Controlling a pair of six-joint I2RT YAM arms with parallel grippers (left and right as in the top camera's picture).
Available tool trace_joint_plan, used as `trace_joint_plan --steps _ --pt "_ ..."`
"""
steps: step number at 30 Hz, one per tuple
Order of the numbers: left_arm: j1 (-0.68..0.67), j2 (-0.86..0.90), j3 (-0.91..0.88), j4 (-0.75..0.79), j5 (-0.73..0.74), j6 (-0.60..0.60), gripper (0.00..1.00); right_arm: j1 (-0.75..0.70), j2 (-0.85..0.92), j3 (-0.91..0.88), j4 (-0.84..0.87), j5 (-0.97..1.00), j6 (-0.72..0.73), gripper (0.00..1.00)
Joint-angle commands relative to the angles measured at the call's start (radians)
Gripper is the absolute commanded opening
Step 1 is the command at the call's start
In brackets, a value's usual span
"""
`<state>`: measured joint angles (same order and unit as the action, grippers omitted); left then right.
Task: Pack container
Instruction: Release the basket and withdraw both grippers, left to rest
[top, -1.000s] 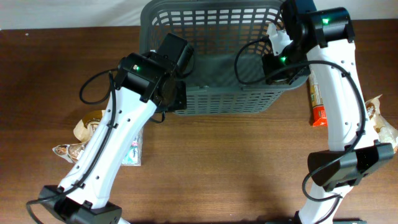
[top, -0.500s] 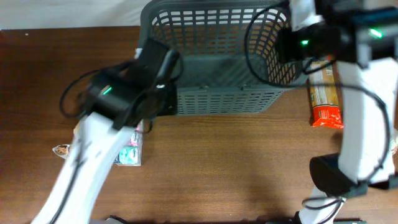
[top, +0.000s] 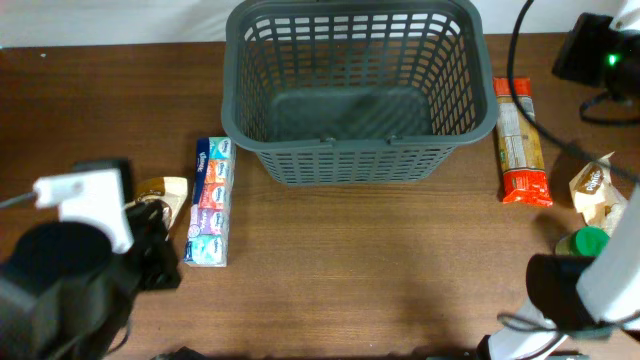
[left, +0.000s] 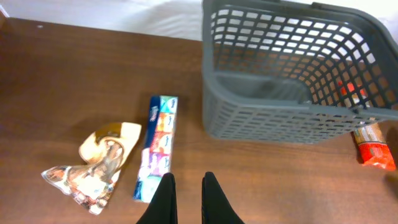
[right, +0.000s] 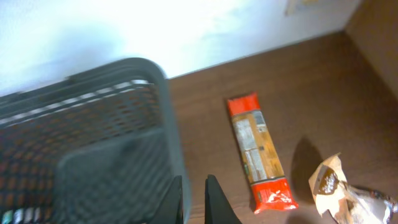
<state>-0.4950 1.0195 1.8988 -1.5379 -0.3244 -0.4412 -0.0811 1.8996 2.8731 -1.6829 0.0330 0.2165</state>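
Note:
The dark grey lattice basket (top: 352, 158) stands at the back middle of the table with nothing in it; it also shows in the left wrist view (left: 273, 107) and the right wrist view (right: 163, 118). My left gripper (left: 187, 182) hangs high over the table left of the basket, near a tissue pack (left: 158, 146); its jaws are nearly together with nothing between them. My right gripper (right: 194, 185) hangs high to the right of the basket, jaws nearly together and empty. In the overhead view only the arm bodies show, at the lower left (top: 70, 270) and the upper right (top: 600, 50).
A tissue pack (top: 212, 215) and a gold snack bag (top: 160, 192) lie left of the basket. A long orange pasta pack (top: 520, 140) lies right of it, also seen in the right wrist view (right: 258, 152). A crumpled snack bag (top: 596, 190) and a green cap (top: 585, 243) sit at the far right.
Both arms have pulled away from the basket. The left arm swung to the front left, the right arm to the back right. The basket stays put.

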Motion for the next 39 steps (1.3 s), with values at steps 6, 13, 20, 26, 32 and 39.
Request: trace_joint_plan --steps 6,13,20,26,32,39 --pt "0.000 -0.065 0.002 -0.122 -0.031 0.012 0.02 -0.064 0.131 -0.060 0.049 -0.085 -0.063 0.04" --pt "0.000 -0.066 0.001 -0.149 0.014 -0.007 0.02 -0.064 0.245 -0.063 0.049 -0.087 -0.087 0.04" --pt "0.000 -0.066 0.001 -0.149 0.014 -0.006 0.02 -0.064 0.341 -0.063 0.053 -0.098 -0.116 0.04" --pt "0.000 -0.066 0.001 -0.149 0.014 -0.006 0.02 -0.064 0.379 -0.063 0.072 -0.136 -0.173 0.04" --pt "0.000 -0.066 0.001 -0.149 0.014 -0.006 0.02 -0.064 0.405 -0.064 0.080 -0.176 -0.187 0.04" --pt "0.000 -0.066 0.001 -0.149 0.014 -0.006 0.02 -0.063 0.415 -0.072 0.080 -0.243 -0.221 0.04"
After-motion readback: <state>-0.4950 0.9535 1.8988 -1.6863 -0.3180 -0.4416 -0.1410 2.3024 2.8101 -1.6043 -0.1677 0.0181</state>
